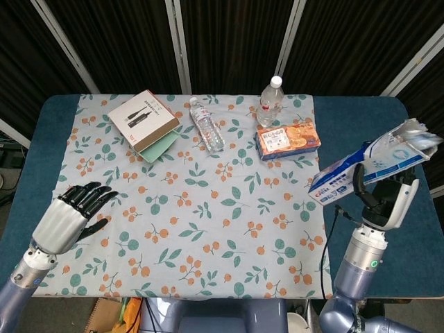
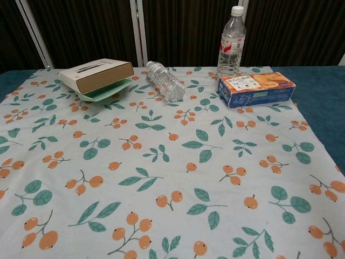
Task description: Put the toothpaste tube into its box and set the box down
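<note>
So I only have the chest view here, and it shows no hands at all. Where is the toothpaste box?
Observer: The right hand holds the toothpaste box up in the air, off the right edge of the cloth.
Operator: Is the box closed?
Observer: No, the end flaps at its upper right are open. I can't tell whether the tube is inside.
Operator: And the left hand?
Observer: The left hand is over the left edge of the cloth, fingers apart, holding nothing.
</note>
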`<state>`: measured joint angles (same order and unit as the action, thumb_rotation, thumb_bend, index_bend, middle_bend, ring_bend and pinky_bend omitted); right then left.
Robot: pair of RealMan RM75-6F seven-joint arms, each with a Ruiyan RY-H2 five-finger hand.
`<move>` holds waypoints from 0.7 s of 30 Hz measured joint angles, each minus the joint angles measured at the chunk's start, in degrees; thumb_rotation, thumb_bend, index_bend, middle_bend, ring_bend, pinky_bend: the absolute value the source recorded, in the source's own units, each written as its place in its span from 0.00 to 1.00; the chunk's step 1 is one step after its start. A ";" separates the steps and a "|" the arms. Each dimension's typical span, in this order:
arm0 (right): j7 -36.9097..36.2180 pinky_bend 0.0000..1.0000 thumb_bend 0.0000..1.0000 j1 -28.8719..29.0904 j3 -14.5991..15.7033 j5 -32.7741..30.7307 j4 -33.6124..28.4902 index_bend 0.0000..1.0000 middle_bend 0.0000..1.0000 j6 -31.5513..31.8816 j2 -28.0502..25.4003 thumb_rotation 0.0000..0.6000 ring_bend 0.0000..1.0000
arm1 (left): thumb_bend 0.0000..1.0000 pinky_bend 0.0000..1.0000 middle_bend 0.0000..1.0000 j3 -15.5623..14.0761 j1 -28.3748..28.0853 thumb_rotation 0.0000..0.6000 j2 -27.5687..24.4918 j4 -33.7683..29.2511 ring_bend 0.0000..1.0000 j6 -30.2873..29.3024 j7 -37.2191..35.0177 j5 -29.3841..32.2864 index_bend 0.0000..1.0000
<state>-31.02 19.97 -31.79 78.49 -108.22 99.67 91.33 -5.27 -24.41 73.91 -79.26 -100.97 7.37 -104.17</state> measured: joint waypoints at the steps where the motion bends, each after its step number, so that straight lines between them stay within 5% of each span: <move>1: 0.09 0.52 0.51 -0.15 0.11 -0.23 0.23 0.49 0.58 -0.06 -0.05 1.00 0.60 | 0.06 0.46 0.29 -0.69 0.88 1.00 0.40 0.41 0.28 -0.18 -0.53 -0.15 0.24; 10: 1.05 0.56 0.55 -1.54 2.35 -1.88 2.65 0.58 0.66 -2.08 -1.04 1.00 0.68 | 0.06 0.45 0.29 -6.52 7.57 1.00 3.10 5.35 0.28 -1.47 -4.83 -2.05 0.23; 15: 3.48 0.56 0.55 -1.74 4.76 -2.45 5.84 0.58 0.66 -4.32 -1.41 1.00 0.68 | 0.06 0.45 0.29 -7.22 9.32 1.00 3.15 6.30 0.28 -2.29 -6.29 -2.95 0.23; 21: 10.94 0.56 0.55 -2.04 11.91 -1.96 8.67 0.58 0.66 -9.80 -3.22 1.00 0.68 | 0.06 0.44 0.29 -7.32 10.28 1.00 1.75 5.28 0.28 -1.95 -6.69 -3.10 0.24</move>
<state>-20.08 17.94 -19.88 76.54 -99.55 89.87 88.10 -12.59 -14.13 75.66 -73.97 -102.92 0.67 -107.27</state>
